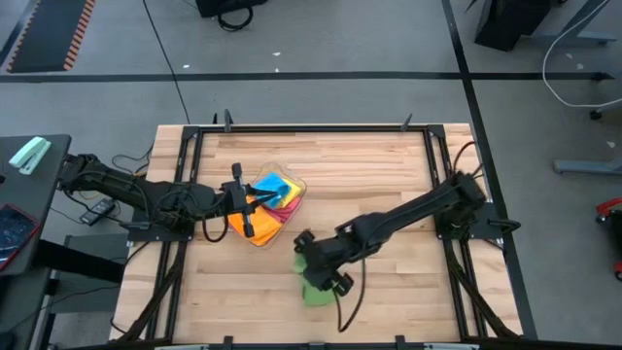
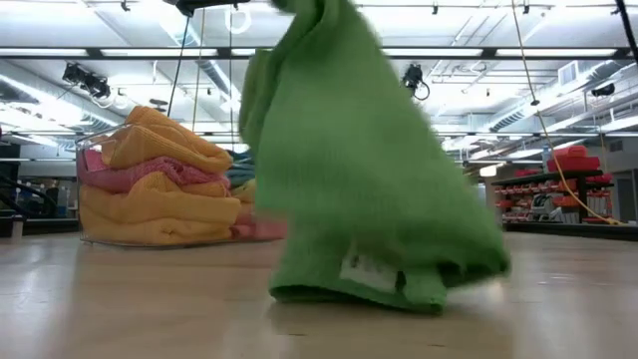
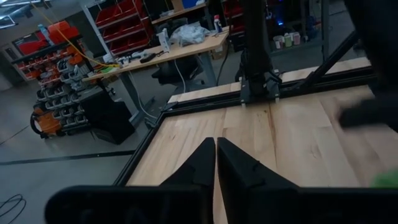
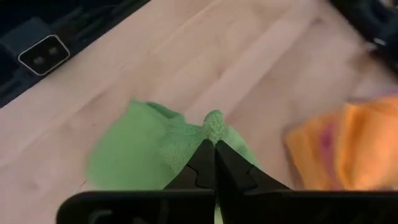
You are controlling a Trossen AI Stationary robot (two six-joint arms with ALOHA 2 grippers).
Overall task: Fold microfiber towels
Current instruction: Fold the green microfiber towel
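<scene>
Nearest the low camera hangs a soft green microfiber towel (image 2: pixel 369 179), lifted by one pinched bit of cloth while its lower folds and white label drag on the pale wooden table (image 2: pixel 120 309). Holding it by a single point lets the cloth fall open, which I judge is meant to spread it flat for folding.

Going left to right across the overhead view, the left pincer (image 1: pixel 245 204) hovers at the clear plastic tub (image 1: pixel 299 191), its fingers pressed together on nothing; its own camera shows only bare table beyond the tips. It seems to be waiting beside the supply. Inside the tub sit the remaining bright towels (image 1: pixel 267 199), orange, yellow, blue and pink, heaped loosely for later picking.

Farther right, near the table's front edge, the right pincer (image 1: pixel 324 264) is clamped on the green towel; its wrist view shows a small tuft bunched at the closed tips. The towel is not yet flat, so folding has barely begun.
</scene>
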